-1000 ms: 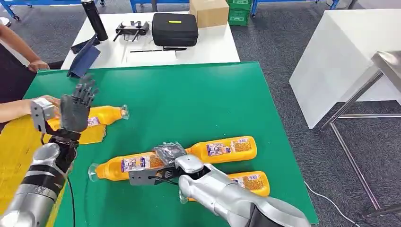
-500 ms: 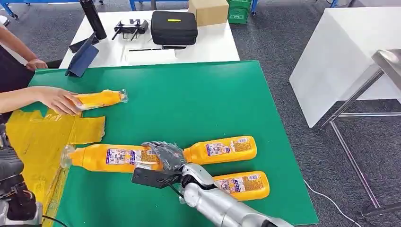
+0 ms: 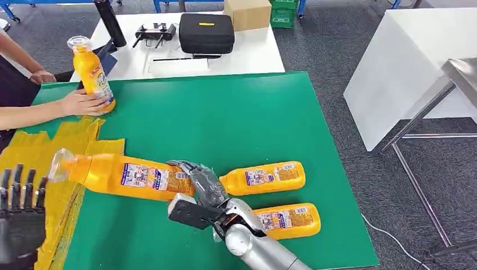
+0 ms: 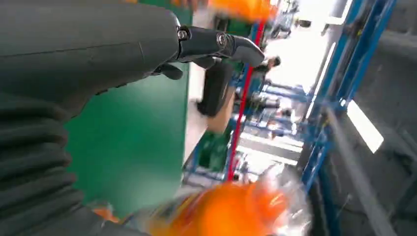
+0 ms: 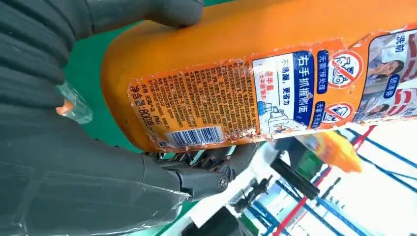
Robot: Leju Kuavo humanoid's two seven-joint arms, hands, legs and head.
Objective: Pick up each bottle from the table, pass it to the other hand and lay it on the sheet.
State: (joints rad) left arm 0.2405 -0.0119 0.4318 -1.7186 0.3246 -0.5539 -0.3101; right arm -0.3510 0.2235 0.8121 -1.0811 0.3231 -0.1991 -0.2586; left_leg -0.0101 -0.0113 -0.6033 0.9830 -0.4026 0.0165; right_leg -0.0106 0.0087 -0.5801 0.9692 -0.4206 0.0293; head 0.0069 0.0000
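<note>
My right hand [image 3: 203, 185] grips an orange bottle [image 3: 124, 175] by its base, holding it above the green table [image 3: 225, 118] with the cap end out over the yellow sheet [image 3: 34, 163]. The right wrist view shows its label [image 5: 275, 83] close up between thumb and fingers. My left hand [image 3: 19, 216] is at the lower left over the sheet, fingers apart and empty; the left wrist view shows its fingers [image 4: 216, 44] spread and the blurred cap end [image 4: 231, 206] of the held bottle near. Two more orange bottles [image 3: 264, 177] [image 3: 287, 219] lie on the table by my right arm.
A person's hand [image 3: 79, 104] stands another orange bottle [image 3: 93, 73] upright at the table's far left. Behind is a white table [image 3: 247, 53] with a black case [image 3: 206, 32], a cardboard box [image 3: 247, 12] and a dark flask [image 3: 111, 22]. A white bench [image 3: 405, 67] is on the right.
My right hand has lifted its bottle and swung it left over the sheet. My left hand drew back to the left edge, then moved lower still to the lower left. The person stood their bottle upright.
</note>
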